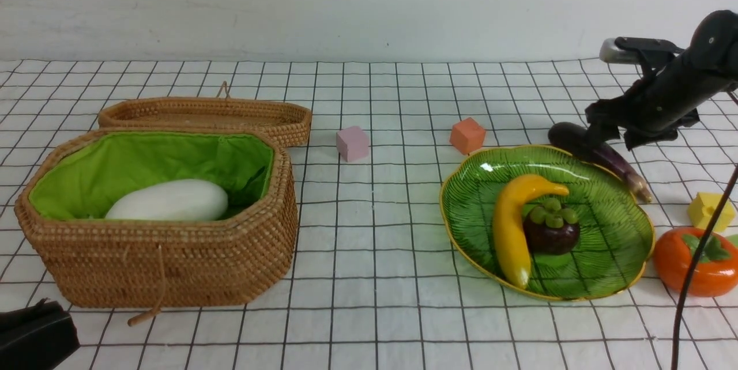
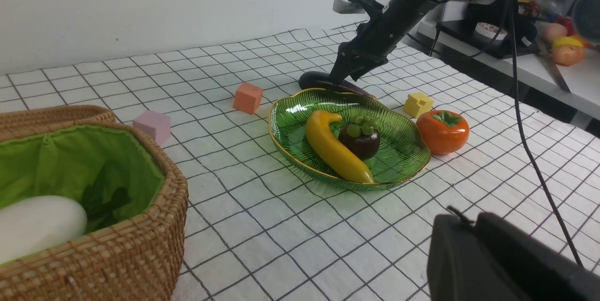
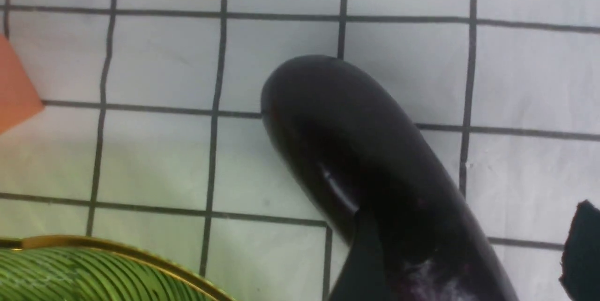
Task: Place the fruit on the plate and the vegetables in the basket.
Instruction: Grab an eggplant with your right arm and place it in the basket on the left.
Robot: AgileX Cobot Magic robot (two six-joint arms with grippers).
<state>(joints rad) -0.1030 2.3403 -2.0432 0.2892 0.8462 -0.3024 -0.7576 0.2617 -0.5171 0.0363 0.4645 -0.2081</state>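
Banana (image 1: 510,231) and mangosteen (image 1: 550,233) on plate (image 1: 611,246), radish (image 1: 170,202) in basket (image 1: 155,269); persimmon (image 1: 695,263) lies on counter (image 1: 375,214), my right claw (image 1: 608,136) spread astride the eggplant (image 1: 568,135), left claw (image 1: 34,335) shut and empty.

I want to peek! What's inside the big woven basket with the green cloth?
A fat white radish lies in the tan wicker basket, dark green leaves beside it, bright green cloth lining all around. The basket's front wall hides the bottom, so anything underneath can't be seen.
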